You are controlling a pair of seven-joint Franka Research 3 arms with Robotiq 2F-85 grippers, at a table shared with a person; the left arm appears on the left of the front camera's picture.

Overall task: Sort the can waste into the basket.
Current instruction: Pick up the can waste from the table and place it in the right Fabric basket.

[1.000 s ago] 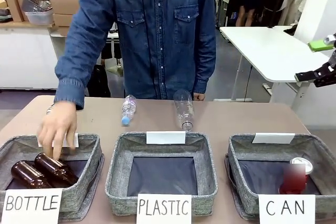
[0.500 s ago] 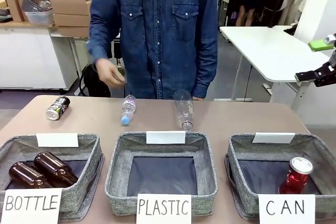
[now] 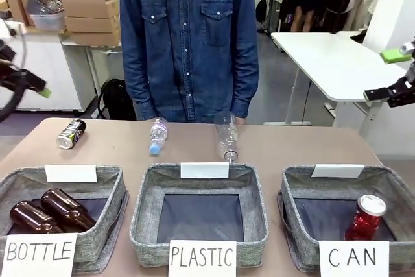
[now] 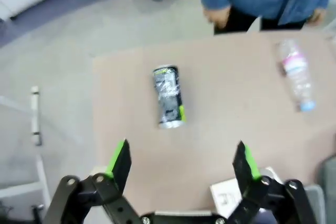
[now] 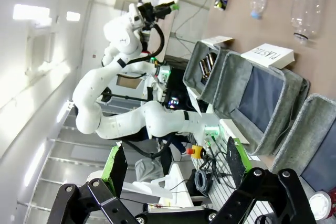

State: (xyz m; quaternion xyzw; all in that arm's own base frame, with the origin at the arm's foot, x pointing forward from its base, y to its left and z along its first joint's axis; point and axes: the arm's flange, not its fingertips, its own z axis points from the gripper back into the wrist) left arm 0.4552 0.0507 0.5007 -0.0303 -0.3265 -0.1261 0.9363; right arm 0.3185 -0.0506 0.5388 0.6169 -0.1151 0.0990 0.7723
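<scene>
A dark can (image 3: pixel 71 133) with lime-green print lies on its side at the table's far left. In the left wrist view the same dark can (image 4: pixel 169 97) lies below and ahead of my open, empty left gripper (image 4: pixel 182 161). That left gripper (image 3: pixel 19 77) hovers at the picture's left edge in the front view. A red can (image 3: pixel 366 217) stands upright inside the grey basket (image 3: pixel 395 176) signed "CAN". My right gripper (image 3: pixel 389 74) is held high off the table's right side. The right gripper (image 5: pixel 176 165) is open with nothing between its fingers.
A person in a denim shirt (image 3: pixel 188 37) stands at the far edge. Two clear plastic bottles (image 3: pixel 157 135) (image 3: pixel 226 135) lie mid-table. The "PLASTIC" basket (image 3: pixel 146 218) sits in the middle. The "BOTTLE" basket (image 3: pixel 110 215) at the left holds two brown glass bottles (image 3: pixel 65 209).
The person's hand drew back from the left basket, leaving the dark can on the table. The red can stayed upright in the CAN basket. My left arm came into view.
</scene>
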